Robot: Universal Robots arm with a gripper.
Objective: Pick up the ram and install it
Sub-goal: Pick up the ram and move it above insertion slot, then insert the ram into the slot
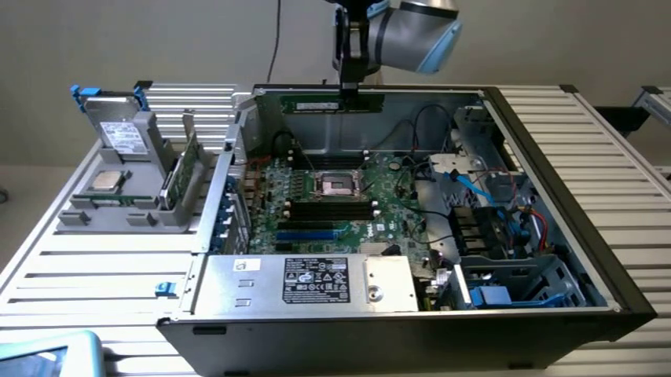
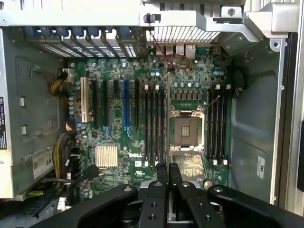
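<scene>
Pickup looks done while installing is left: my gripper (image 1: 353,93) is pinched shut on the ram (image 1: 314,104), which hangs level above the open computer case (image 1: 587,206), well apart from the motherboard's (image 1: 281,179) seemingly empty memory slots (image 1: 333,209).

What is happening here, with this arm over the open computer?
A robot arm is working above an open computer case. Its tool is shut on the ram, a narrow green stick, and holds it level in the air over the motherboard. The ram is not yet in any slot. The long black memory slots next to the processor socket look empty.
</scene>
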